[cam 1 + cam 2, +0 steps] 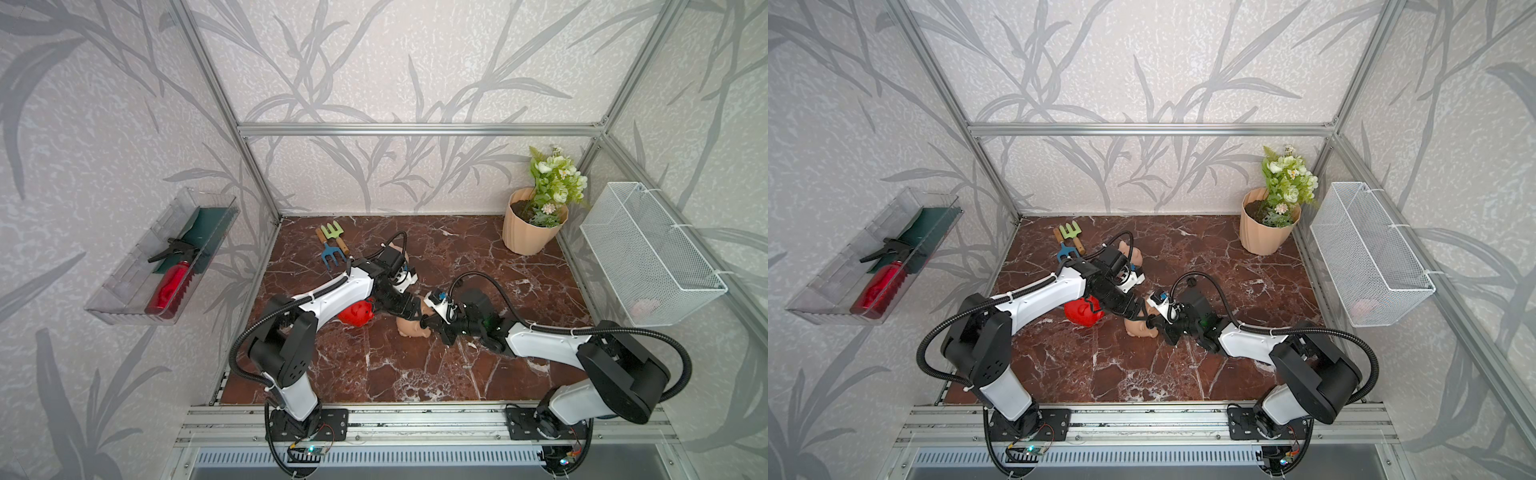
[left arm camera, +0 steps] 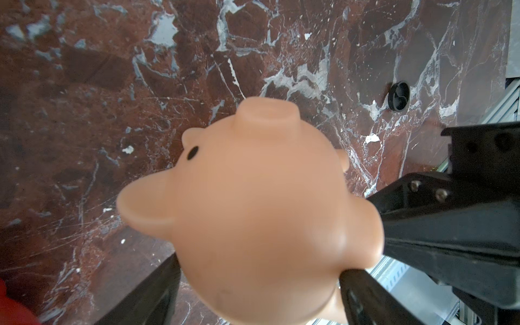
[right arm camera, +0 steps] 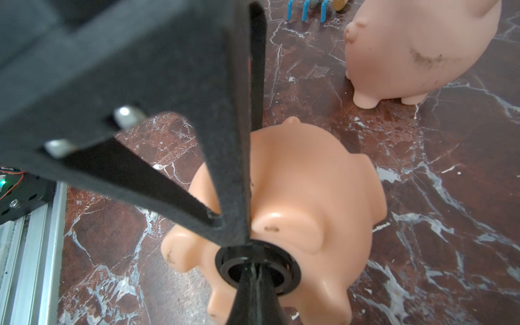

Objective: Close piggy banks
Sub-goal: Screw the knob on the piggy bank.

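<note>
My left gripper (image 2: 260, 295) is shut on a peach piggy bank (image 2: 261, 213), one finger on each flank, holding it on its side at mid-table (image 1: 409, 328). The right gripper (image 3: 257, 270) is shut, its tips pinched on a black plug (image 3: 257, 263) that sits in this pig's belly hole. A red piggy bank (image 1: 357, 316) lies just left of it, partly under the left arm. A second peach piggy bank (image 3: 422, 50) stands on its feet farther back, mostly hidden behind the left wrist in both top views.
Another black plug (image 2: 398, 97) lies loose on the marble table. Green and blue hand rakes (image 1: 332, 245) rest at the back left. A peach flower pot (image 1: 528, 224) stands at the back right. A white mesh basket (image 1: 652, 266) and a clear tray (image 1: 162, 257) hang on the side walls.
</note>
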